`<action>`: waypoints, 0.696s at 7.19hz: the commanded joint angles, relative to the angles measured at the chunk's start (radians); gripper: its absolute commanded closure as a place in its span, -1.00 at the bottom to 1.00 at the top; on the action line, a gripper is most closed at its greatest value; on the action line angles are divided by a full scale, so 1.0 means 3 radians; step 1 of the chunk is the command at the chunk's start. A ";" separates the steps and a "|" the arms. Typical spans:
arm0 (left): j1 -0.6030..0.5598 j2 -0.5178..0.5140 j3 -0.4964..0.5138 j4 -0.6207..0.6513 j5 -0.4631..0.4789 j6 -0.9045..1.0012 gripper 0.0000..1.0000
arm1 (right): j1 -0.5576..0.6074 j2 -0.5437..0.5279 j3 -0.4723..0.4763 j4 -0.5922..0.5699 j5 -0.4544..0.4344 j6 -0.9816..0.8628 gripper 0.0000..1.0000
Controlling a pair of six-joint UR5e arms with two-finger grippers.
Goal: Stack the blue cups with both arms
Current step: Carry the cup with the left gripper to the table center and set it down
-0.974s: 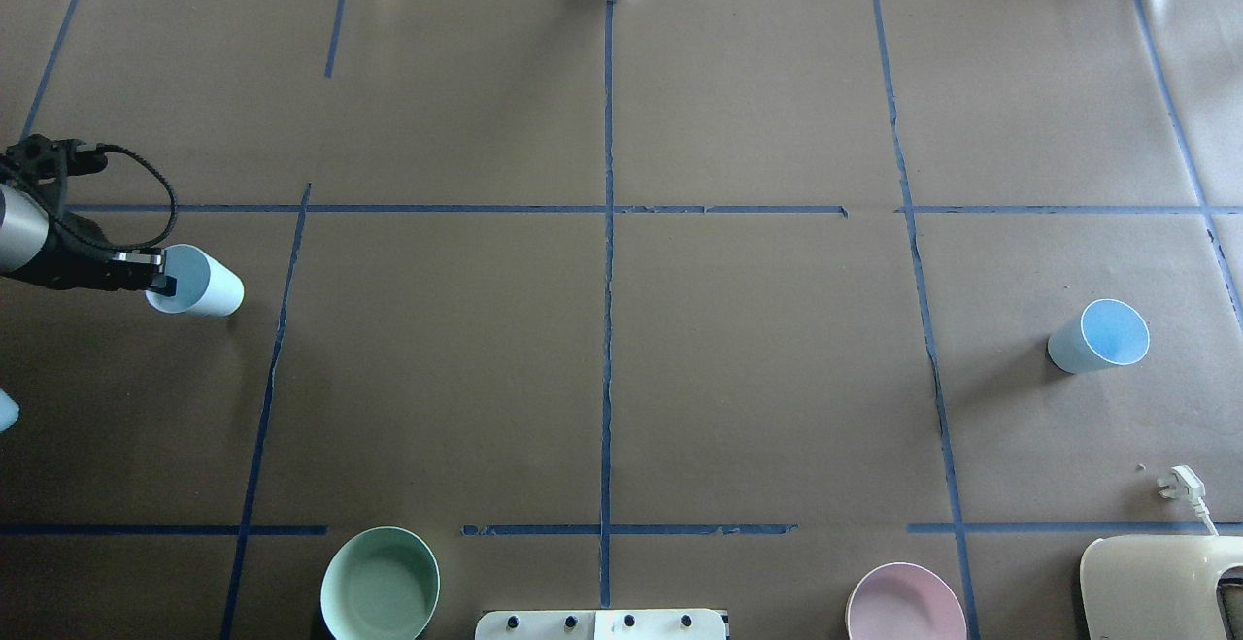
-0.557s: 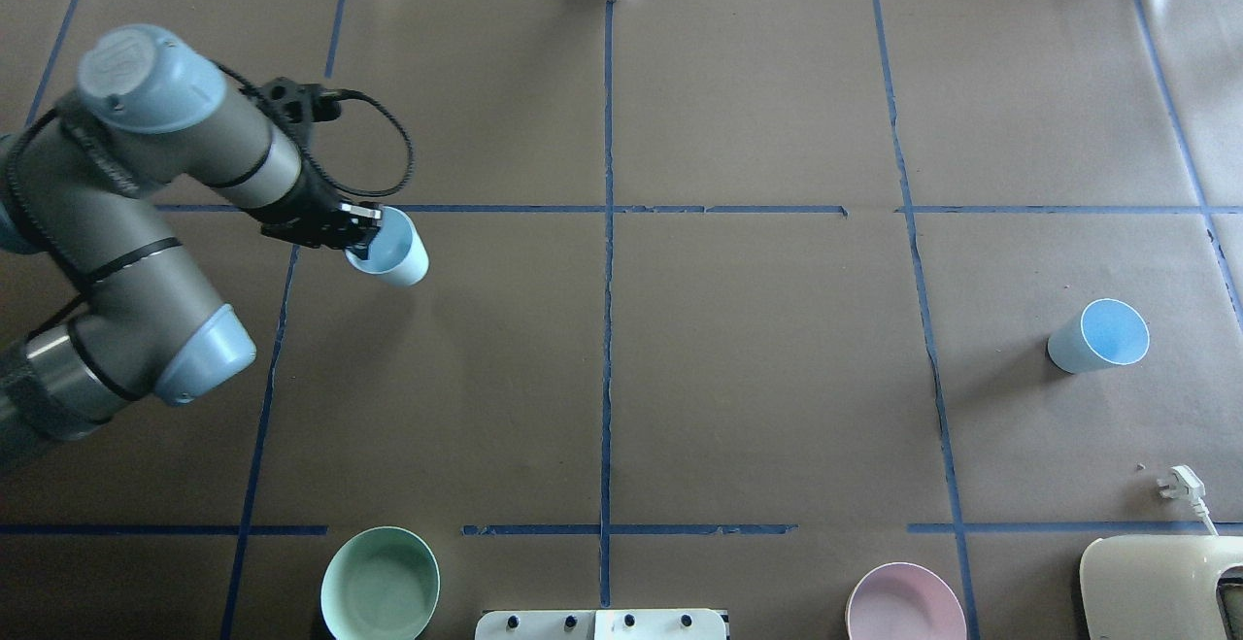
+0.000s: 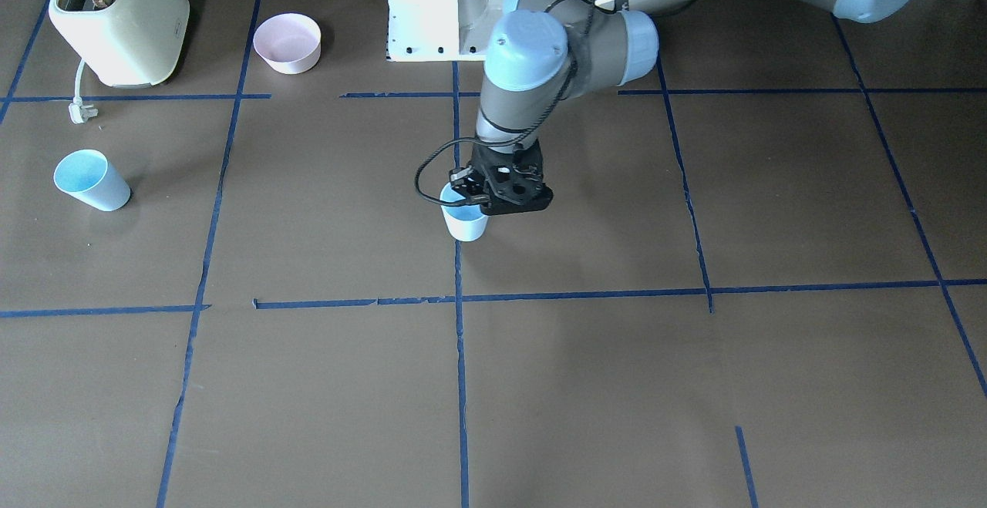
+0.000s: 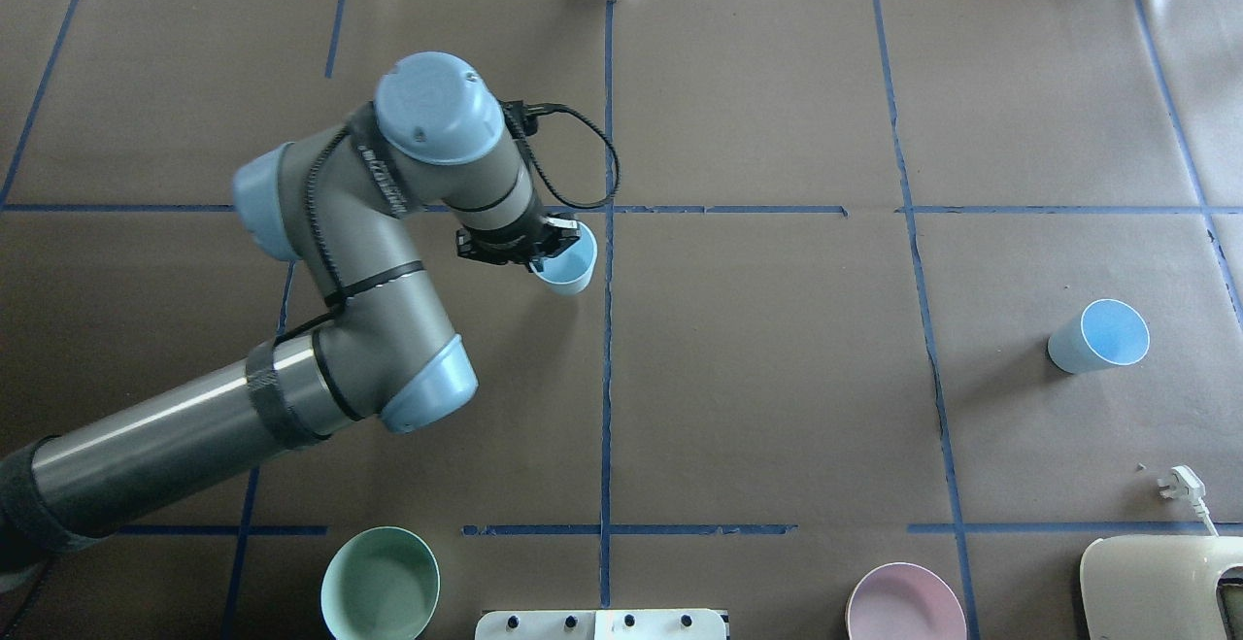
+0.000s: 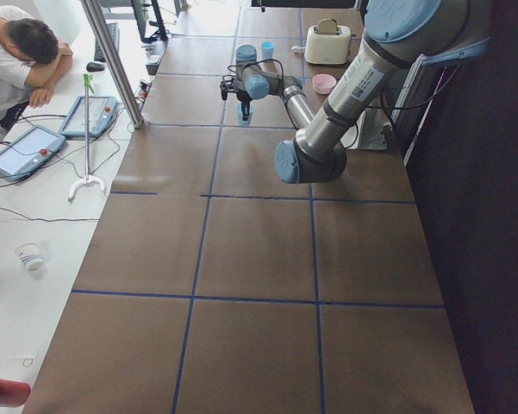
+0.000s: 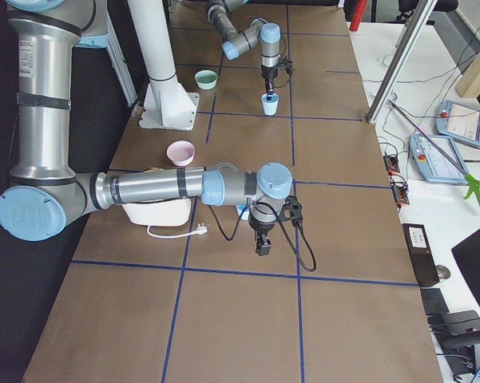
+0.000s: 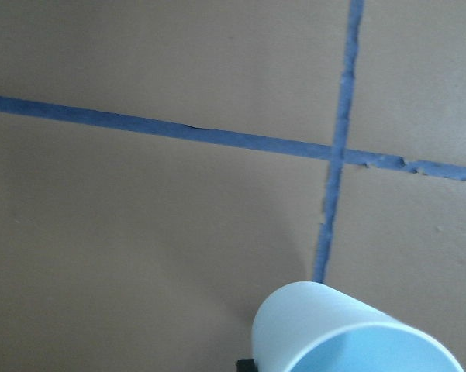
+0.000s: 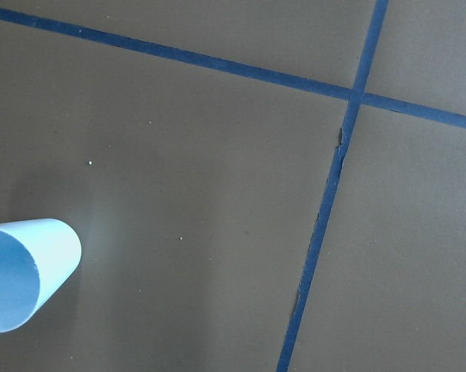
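My left gripper [image 4: 544, 253] is shut on the rim of a blue cup [image 4: 566, 266] and holds it upright beside the central tape line, close over the table. The gripper [image 3: 493, 203] and cup [image 3: 465, 220] also show in the front view, and the cup in the left wrist view [image 7: 349, 333]. The second blue cup [image 4: 1099, 336] stands alone at the right, also seen in the right wrist view [image 8: 23, 271]. My right gripper [image 6: 261, 243] shows only in the exterior right view, close to that cup; I cannot tell whether it is open.
A mint-green bowl [image 4: 380, 585] and a pink bowl [image 4: 905, 606] sit at the near edge on either side of the white pedestal [image 3: 439, 7]. A cream toaster [image 4: 1160, 587] with its plug [image 4: 1180, 485] is at the near right corner.
My left arm has swung from the far left edge to the table's centre, carrying the blue cup in its grip. The right-hand cup has not moved.
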 commanded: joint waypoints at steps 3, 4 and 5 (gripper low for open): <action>0.0045 0.0066 0.0058 -0.0003 0.0052 -0.0006 0.58 | 0.0000 0.0005 0.0001 0.0000 0.0000 0.0000 -1.00; 0.0040 0.0076 0.0043 0.0002 0.0052 -0.0006 -0.90 | 0.0000 0.0005 0.0011 0.0000 0.0000 0.0005 -1.00; 0.0015 0.0102 -0.0109 0.0048 0.0042 -0.0001 -1.00 | 0.0000 0.0030 0.0021 0.0000 0.0005 0.0005 -1.00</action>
